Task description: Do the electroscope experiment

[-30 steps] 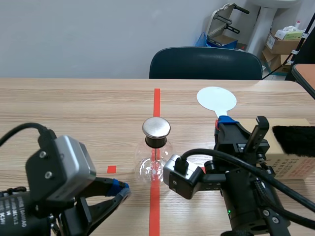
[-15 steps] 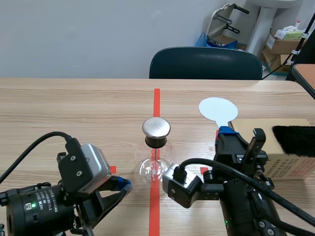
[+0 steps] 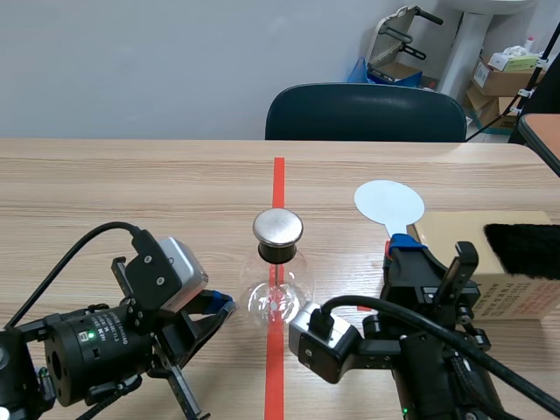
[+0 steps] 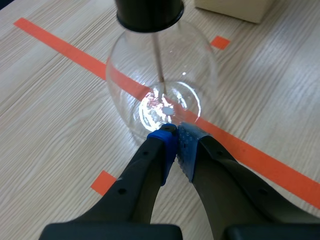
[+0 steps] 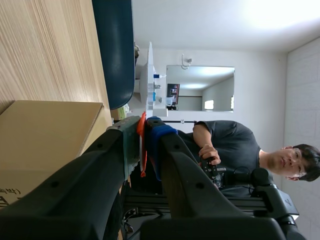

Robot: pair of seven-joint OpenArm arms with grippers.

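The electroscope is a round glass flask [image 3: 277, 296] with a black stopper and a flat metal cap [image 3: 278, 227], standing on the red tape line at mid-table. My left gripper [image 3: 224, 306] is shut on nothing, low at the flask's left. In the left wrist view its fingertips [image 4: 176, 137] meet against the base of the flask [image 4: 162, 82]. My right gripper [image 3: 404, 246] is shut on the red handle [image 5: 142, 145] of a paddle with a white disc [image 3: 388, 203], held flat to the right of the flask. The disc [image 5: 149, 75] shows its broad face ahead of the fingers.
A cardboard box [image 3: 503, 284] lies at the right with a black fur piece [image 3: 523, 238] on top. A dark blue chair [image 3: 366, 112] stands behind the table's far edge. A person [image 5: 227, 150] appears in the right wrist view's background.
The left arm's body has sunk and moved forward, while its gripper stays by the flask. The right gripper has brought the white paddle slightly nearer to me.
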